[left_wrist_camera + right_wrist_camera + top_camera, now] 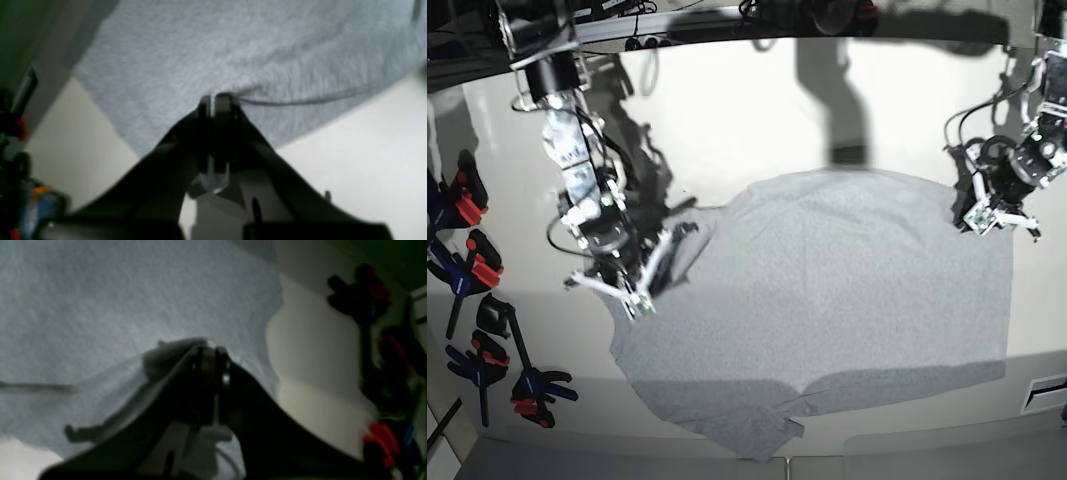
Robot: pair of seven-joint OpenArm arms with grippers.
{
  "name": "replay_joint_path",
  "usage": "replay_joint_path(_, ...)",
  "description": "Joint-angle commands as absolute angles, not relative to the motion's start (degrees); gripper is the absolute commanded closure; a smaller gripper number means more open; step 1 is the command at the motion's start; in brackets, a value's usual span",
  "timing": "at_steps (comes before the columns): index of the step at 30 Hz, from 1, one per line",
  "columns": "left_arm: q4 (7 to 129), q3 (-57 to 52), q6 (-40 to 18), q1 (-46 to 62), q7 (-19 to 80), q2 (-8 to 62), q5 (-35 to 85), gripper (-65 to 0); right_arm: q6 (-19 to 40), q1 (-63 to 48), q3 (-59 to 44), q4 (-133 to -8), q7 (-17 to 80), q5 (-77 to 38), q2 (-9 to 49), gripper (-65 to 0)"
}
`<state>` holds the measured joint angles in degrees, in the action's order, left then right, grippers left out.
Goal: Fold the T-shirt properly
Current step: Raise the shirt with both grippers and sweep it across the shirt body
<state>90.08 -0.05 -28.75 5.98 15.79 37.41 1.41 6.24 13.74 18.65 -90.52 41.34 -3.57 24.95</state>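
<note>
- Your white bench [827, 120] carries the T-shirt [827, 290], spread plain-side up
- Left hand [213, 96] pinched on its edge
- Right hand [210, 350] likewise clamped on cloth

A smooth white bench [757, 130] carries a large light heather-grey cotton T-shirt [827, 300], spread mostly flat from its middle toward the near edge. Black-and-red spring clamps [472, 265] lie along its left edge.
</note>
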Motion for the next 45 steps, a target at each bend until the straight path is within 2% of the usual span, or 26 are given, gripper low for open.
replay_joint_path(1,89.1,-0.7,-27.8,4.3,14.0,37.9,1.6,0.0,5.7,16.5,18.1,-90.2,39.9,-3.0,25.0,0.0)
replay_joint_path(8,74.1,-0.7,-26.8,-2.7,7.0,34.5,1.6,0.0,5.8,24.3,18.1,-79.9,39.9,-3.0,21.2,0.0)
replay_joint_path(15,64.4,-0.7,-20.9,-9.4,5.7,34.2,1.6,0.0,6.7,32.4,18.1,-66.7,39.2,-3.0,19.2,0.0)
replay_joint_path(25,62.8,-0.7,-21.0,-11.3,1.5,34.2,1.6,0.0,7.9,38.3,18.1,-55.7,37.3,-2.3,15.3,0.0)
replay_joint_path(33,57.6,-0.7,-21.0,-12.3,-1.9,34.2,-2.5,0.0,8.0,38.4,18.1,-51.4,32.2,4.4,12.8,0.0)
replay_joint_path(38,54.0,-0.7,-21.0,-12.4,-7.5,34.1,-2.5,0.0,7.9,40.2,18.1,-48.2,30.6,4.3,12.3,0.0)
replay_joint_path(45,53.9,-0.7,-21.0,-12.4,-7.4,34.1,-2.5,0.0,8.0,45.5,18.1,-46.0,30.4,4.4,10.2,0.0)
